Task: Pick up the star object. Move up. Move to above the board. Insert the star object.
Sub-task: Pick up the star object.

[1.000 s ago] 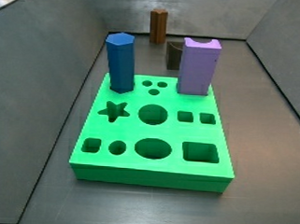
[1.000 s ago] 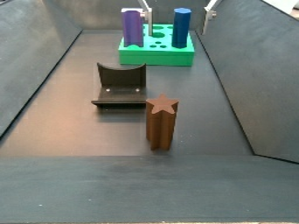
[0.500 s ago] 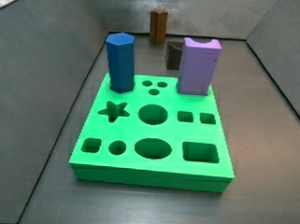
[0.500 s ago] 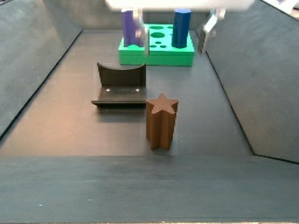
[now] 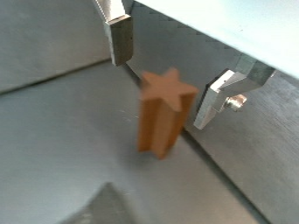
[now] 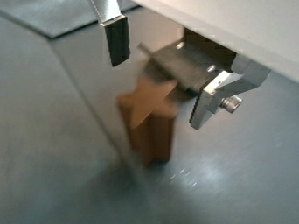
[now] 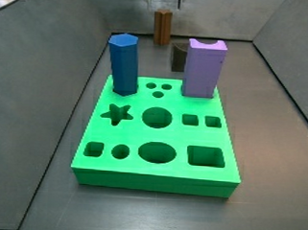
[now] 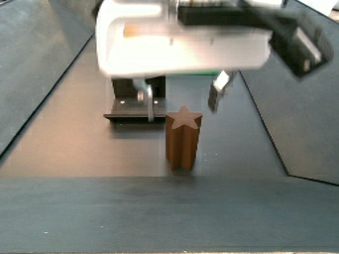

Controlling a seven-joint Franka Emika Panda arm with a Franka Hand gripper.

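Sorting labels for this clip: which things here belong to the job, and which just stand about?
Job:
- tall dark brown star-topped prism, standing on the floor
- thick green board with cut-out holes
- hand, open, above the prism

Standing about:
- blue hexagonal column
- purple notched column
- dark fixture

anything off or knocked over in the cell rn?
Nothing stands out. The star object stands upright on the floor, the open gripper above it. The blue column and purple column sit upright in the board.

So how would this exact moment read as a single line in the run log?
pincer: open, above tall brown star-shaped prism | prism: upright on floor, not gripped | bright green holed board: star hole empty
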